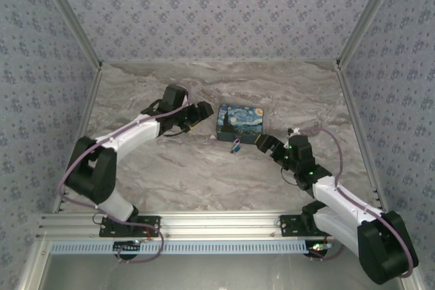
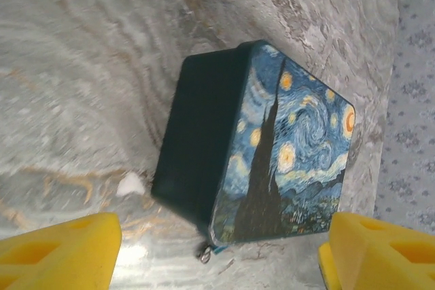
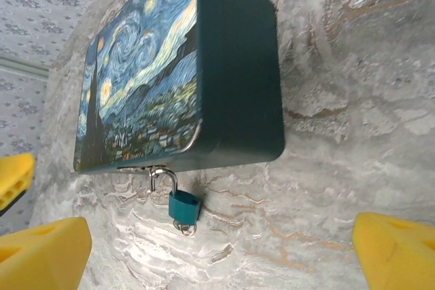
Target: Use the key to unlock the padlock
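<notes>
From above, my left hand (image 1: 204, 110) lies just beside the left end of the one box (image 1: 241, 120) on the surface (image 1: 170, 174). My right hand (image 1: 262, 142) is just off the box's near right corner. The one padlock (image 1: 236, 146) hangs at the box's near edge, to the left of that corner. How far either hand is spread I cannot tell from up here.

From my left wrist, the left hand (image 2: 224, 236) is spread wide, its two yellow fingers (image 2: 61, 252) apart at the bottom corners. It holds nothing and touches nothing. The box (image 2: 204, 134) sits ahead of the gap, and a sliver of the padlock (image 2: 212, 252) peeks out at its near corner.

From my right wrist, the right hand (image 3: 221, 236) is also wide and empty, its fingers (image 3: 41, 252) flanking the padlock (image 3: 183, 205) without touching it. The shackle is hooked to the box (image 3: 238, 66) at its edge, and the blue body rests on the surface (image 3: 340, 134). A tiny silvery bit (image 3: 185, 227) sits at its lower end, too small to tell what it is.
</notes>
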Available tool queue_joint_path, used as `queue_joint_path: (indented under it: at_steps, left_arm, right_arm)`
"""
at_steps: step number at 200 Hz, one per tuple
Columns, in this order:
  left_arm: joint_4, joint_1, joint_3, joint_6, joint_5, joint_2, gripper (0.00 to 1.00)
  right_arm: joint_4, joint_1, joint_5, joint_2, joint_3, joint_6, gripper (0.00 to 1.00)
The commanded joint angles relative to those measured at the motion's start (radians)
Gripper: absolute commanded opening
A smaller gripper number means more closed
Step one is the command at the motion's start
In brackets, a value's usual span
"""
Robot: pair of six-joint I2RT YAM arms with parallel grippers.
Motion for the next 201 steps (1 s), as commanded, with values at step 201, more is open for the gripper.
queue_joint_path:
  at_steps: [201]
  left_arm:
    - [0.092,-0.005,-0.230,-0.004,0.097,0.088,0.77]
  right_arm:
    - [0.440,-0.086,-0.265,0.515,0.202,-0.221,1.00]
